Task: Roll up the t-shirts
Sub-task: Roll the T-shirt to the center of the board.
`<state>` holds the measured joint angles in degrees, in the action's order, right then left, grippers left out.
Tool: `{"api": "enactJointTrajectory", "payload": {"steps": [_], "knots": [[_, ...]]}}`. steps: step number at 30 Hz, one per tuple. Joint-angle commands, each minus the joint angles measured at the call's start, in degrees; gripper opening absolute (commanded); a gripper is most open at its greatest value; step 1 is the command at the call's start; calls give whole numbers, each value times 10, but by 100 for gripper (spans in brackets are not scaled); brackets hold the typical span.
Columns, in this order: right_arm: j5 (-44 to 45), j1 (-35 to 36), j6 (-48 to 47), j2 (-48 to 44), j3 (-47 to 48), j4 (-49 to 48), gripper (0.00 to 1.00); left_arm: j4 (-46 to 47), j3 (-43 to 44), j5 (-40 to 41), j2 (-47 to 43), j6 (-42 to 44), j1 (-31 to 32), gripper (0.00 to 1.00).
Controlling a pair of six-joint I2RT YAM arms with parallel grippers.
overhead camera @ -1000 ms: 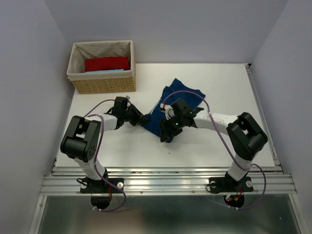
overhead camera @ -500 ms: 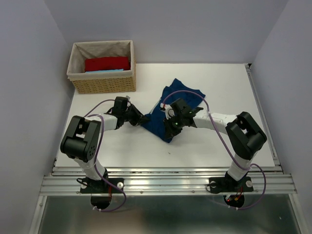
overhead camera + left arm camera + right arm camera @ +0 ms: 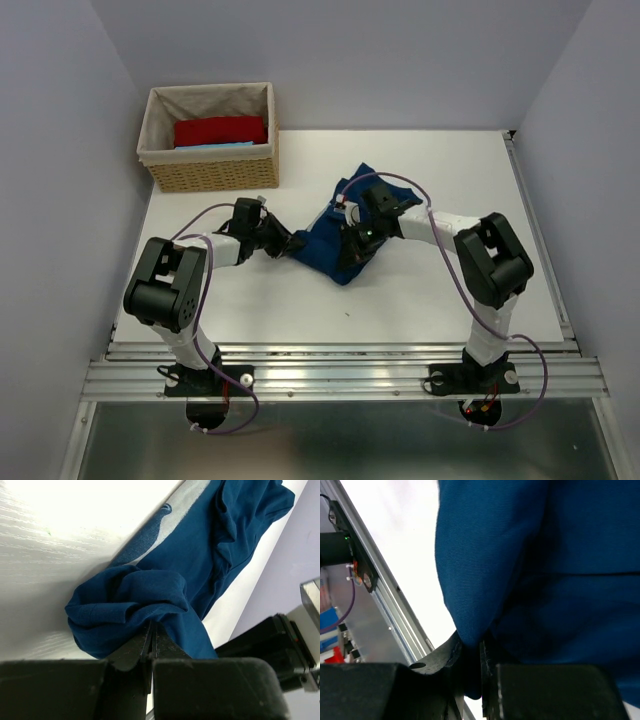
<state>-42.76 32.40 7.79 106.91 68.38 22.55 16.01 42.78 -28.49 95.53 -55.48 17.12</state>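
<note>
A dark navy t-shirt point(image 3: 335, 245) lies bunched in the middle of the white table point(image 3: 450, 180). My left gripper point(image 3: 291, 243) is shut on its left edge; in the left wrist view the jaws pinch a gathered fold point(image 3: 152, 630) of the t-shirt point(image 3: 200, 555). On the bunch's near right part my right gripper point(image 3: 354, 250) is shut as well. The right wrist view has a fold of the t-shirt point(image 3: 545, 570) hanging down into the right gripper point(image 3: 470, 652), squeezed between the two fingers. The far end of the shirt spreads toward the back of the table.
A wicker basket point(image 3: 210, 175) with a cloth liner stands at the back left, holding a red folded cloth point(image 3: 220, 130) over a light blue one point(image 3: 215, 146). A metal rail point(image 3: 340, 375) runs along the near table edge. Purple walls close in on three sides.
My right gripper has closed on a fold of the navy t-shirt and shifted a little toward the far side with it. The left gripper keeps its grip in the same place.
</note>
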Motion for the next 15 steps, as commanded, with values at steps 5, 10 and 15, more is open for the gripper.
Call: {"api": "enactJointTrajectory", "payload": {"steps": [5, 10, 15], "knots": [[-50, -34, -63, 67, 83, 85, 10, -6, 20, -7, 2, 23, -10, 10], [-49, -34, -88, 63, 72, 93, 11, -5, 19, -8, 5, 26, -13, 10], [-71, -34, -101, 64, 67, 102, 11, -5, 21, -10, 9, 27, -18, 10]]}}
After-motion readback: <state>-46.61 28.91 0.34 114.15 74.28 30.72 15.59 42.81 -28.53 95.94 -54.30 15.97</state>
